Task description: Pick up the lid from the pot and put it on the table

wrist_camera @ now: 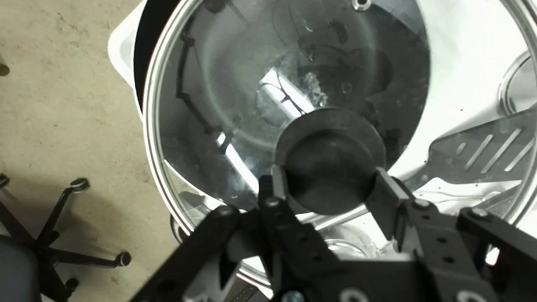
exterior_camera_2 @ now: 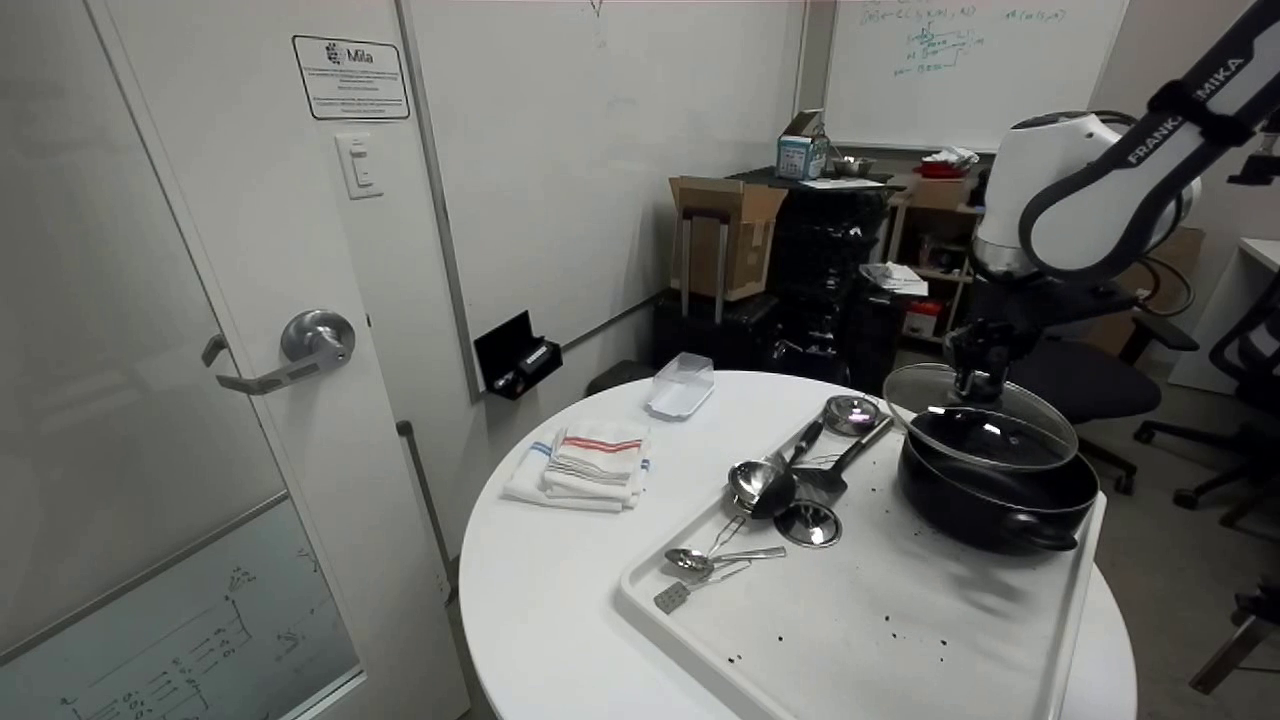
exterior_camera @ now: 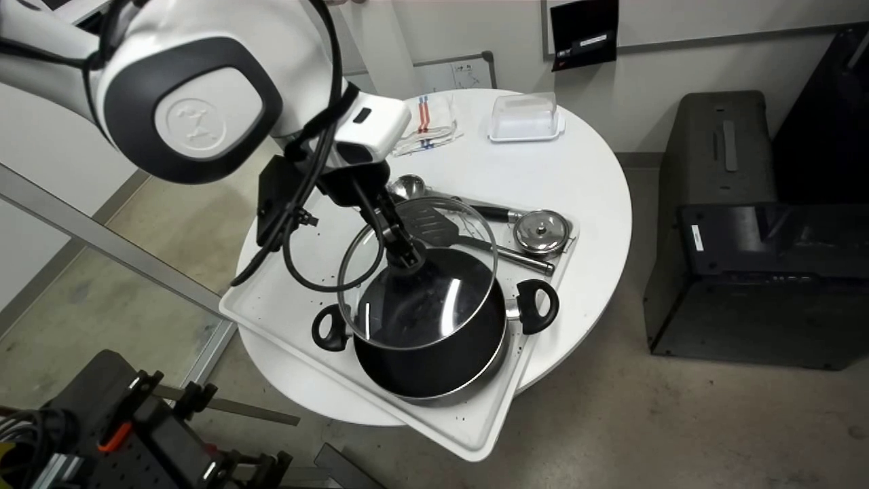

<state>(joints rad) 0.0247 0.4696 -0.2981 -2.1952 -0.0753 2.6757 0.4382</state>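
The round glass lid [exterior_camera: 414, 305] hangs above the black pot [exterior_camera: 434, 373], shifted off its centre and tilted. It also shows raised over the pot [exterior_camera_2: 985, 515] in an exterior view, with its rim apart from most of the pot's opening. In the wrist view the lid [wrist_camera: 251, 105] fills much of the picture. My gripper [wrist_camera: 329, 180] is shut on the lid's black knob [wrist_camera: 333, 155], one finger on each side. The gripper also shows over the lid in both exterior views [exterior_camera: 406, 258] [exterior_camera_2: 976, 385]. The white round table [exterior_camera_2: 540, 600] lies underneath.
The pot stands on a pale tray [exterior_camera_2: 860, 630] on the table. Ladles, a spatula [exterior_camera_2: 825, 480] and small metal utensils lie on the tray. Folded towels [exterior_camera_2: 590, 465] and a clear plastic box [exterior_camera_2: 682, 388] stand on the table beyond the tray.
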